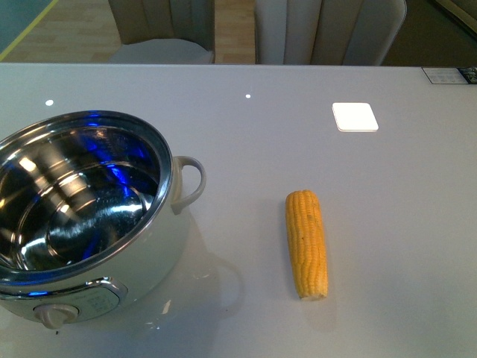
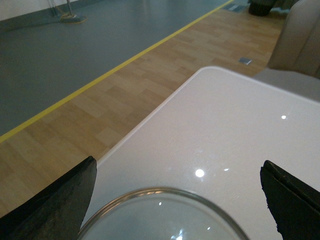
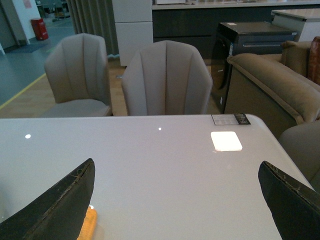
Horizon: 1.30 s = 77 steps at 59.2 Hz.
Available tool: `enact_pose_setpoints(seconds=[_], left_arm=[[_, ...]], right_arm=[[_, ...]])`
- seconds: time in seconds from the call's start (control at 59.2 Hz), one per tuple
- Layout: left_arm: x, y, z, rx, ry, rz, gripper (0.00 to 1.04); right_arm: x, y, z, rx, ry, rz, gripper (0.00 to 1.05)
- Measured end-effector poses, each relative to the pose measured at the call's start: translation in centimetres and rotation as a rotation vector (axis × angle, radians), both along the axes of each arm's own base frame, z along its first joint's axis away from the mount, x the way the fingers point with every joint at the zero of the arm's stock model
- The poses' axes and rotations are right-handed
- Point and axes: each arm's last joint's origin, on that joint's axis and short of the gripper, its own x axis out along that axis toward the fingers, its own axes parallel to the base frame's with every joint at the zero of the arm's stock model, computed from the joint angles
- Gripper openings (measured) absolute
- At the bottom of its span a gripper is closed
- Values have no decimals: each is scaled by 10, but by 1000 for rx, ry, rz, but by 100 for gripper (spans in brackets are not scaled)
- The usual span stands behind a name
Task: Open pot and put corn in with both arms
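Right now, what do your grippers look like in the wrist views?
The left gripper and right gripper each show two flat, matte black fingers tapering to a point, edges scuffed. No cables or markings visible; arms are out of view.

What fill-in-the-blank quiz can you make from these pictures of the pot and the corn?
1. The pot has nothing in its steel bowl: it is ____.
2. The corn lies on the ____, outside the pot.
3. In the front view, the corn lies to the pot's ____.
4. The left gripper and the right gripper are both ____, holding nothing.

Missing words: empty; table; right; open.
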Motion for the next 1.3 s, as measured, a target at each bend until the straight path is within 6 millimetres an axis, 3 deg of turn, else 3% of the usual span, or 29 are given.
enact_pose_setpoints(seconds=[0.118, 0.253, 0.422, 0.523, 0.557, 0.692, 0.895, 1.047, 1.3], left_arm=[[-13, -17, 40, -12, -33, -65, 98], [-42, -46, 83, -66, -53, -135, 98], [-87, -81, 111, -122, -36, -172, 98], [-97, -88, 122, -105, -76, -181, 98], [-98, -88, 123, -102, -81, -193, 97], [-108, -107, 112, 37, -195, -488, 73], [-127, -133, 101, 74, -199, -500, 37], [-141, -148, 93, 78, -195, -501, 5], [-154, -161, 87, 80, -197, -510, 3]], right_arm=[[0, 0, 0, 0, 0, 0, 96], [0, 0, 0, 0, 0, 0, 96], [0, 0, 0, 0, 0, 0, 96], [0, 0, 0, 0, 0, 0, 96], [0, 0, 0, 0, 0, 0, 96], [0, 0, 0, 0, 0, 2, 96], [0, 0, 0, 0, 0, 0, 96], [0, 0, 0, 0, 0, 0, 96], [0, 0, 0, 0, 0, 0, 96]])
